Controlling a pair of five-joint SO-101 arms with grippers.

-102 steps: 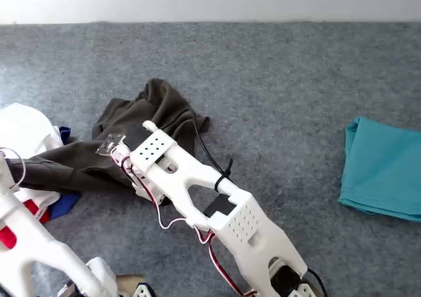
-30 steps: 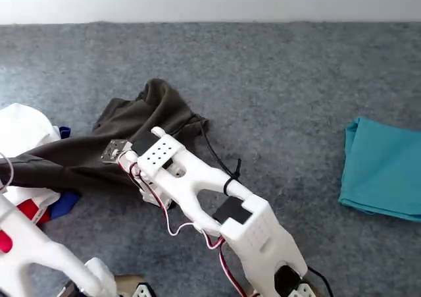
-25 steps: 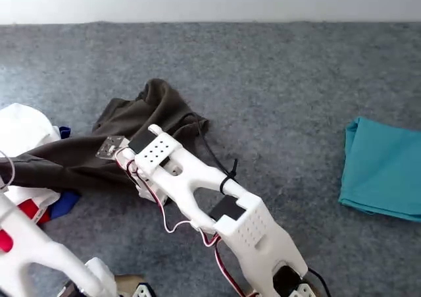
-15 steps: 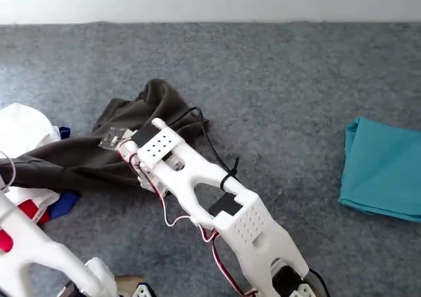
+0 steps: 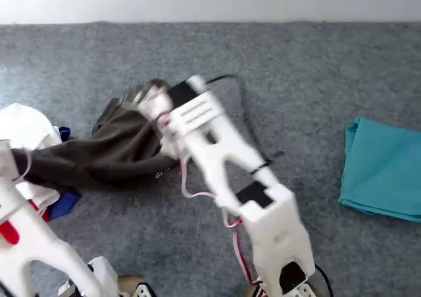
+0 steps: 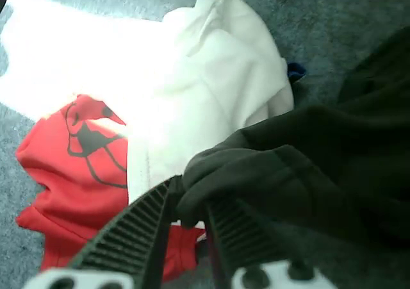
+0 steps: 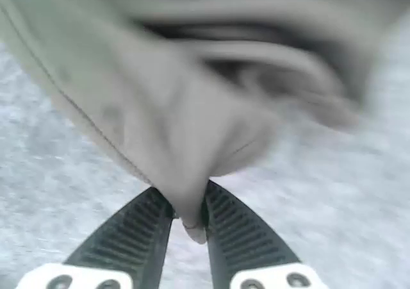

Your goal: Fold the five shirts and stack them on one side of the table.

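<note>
The brown shirt (image 5: 112,153) is strung out between the two arms on the left half of the grey desk (image 5: 296,80). The left end effector (image 6: 191,196) is clamped on a thick fold at one end of it, the ribbed fingers (image 6: 144,222) pressed in on either side of the cloth. That end is held up, right over the pile at the desk's left edge. The right end effector (image 7: 188,204) pinches a thin edge of the same shirt, with a little tab of fabric poking out between its closed fingertips. From above, that arm stretches out toward the far side of the desk, and the shirt's far end is bunched up at its tip.

Under and beside the brown shirt lies the heap of unfolded clothes. There is a white shirt (image 6: 211,77) lying crumpled, a red shirt (image 6: 70,154) with a dark print tucked partly beneath it, and a bit of a blue garment (image 5: 64,205) peeking out along the edge. Well apart from all this, at the right side of the desk, a teal shirt (image 5: 381,168) lies folded flat.
</note>
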